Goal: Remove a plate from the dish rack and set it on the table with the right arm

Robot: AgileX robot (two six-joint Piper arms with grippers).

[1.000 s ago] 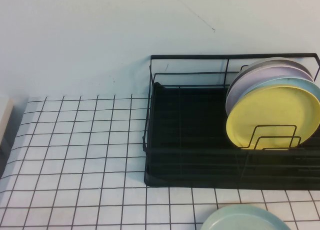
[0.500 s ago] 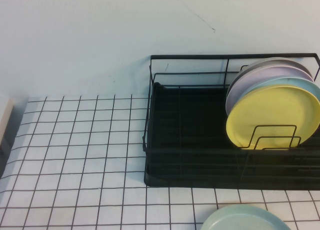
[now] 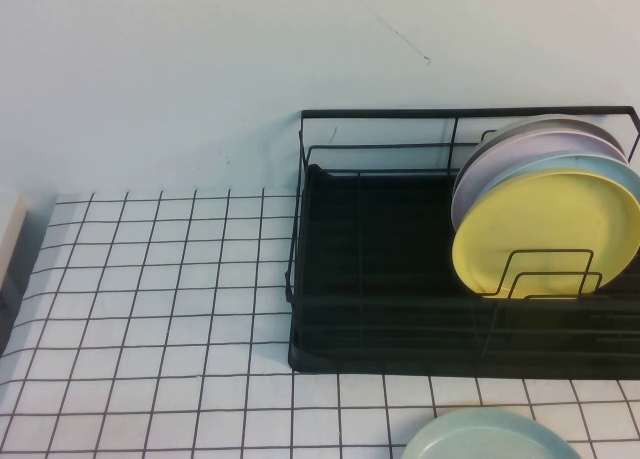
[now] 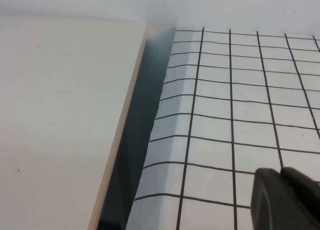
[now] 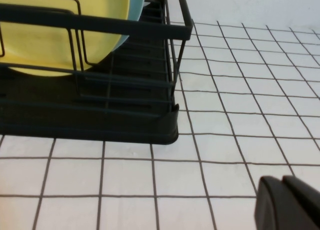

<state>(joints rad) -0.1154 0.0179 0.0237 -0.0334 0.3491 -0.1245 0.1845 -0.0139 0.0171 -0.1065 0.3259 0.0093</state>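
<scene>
Right side of the high view: the rack [image 3: 460, 269] stands on the table [image 3: 160, 299], with your plate [image 3: 548, 234] at the front of the stack.
Plate: it stands on edge, leaning back on the blue plate [image 3: 610, 167], propped by the wire loops [image 3: 545, 271] so it cannot roll.
Other plates: a lilac plate [image 3: 520, 154] stands further back; a green plate [image 3: 490, 437] already lies flat at the bottom edge.
Right gripper [image 5: 290, 204]: low over bare table just outside the rack's corner, well short of the plate; you cannot tell how its jaws stand.
Left gripper [image 4: 287, 199]: parked near the table's edge beside a white block [image 4: 60, 120]; jaw state likewise unclear.
Judgement: nothing is grasped, so the reach is yet to come.
</scene>
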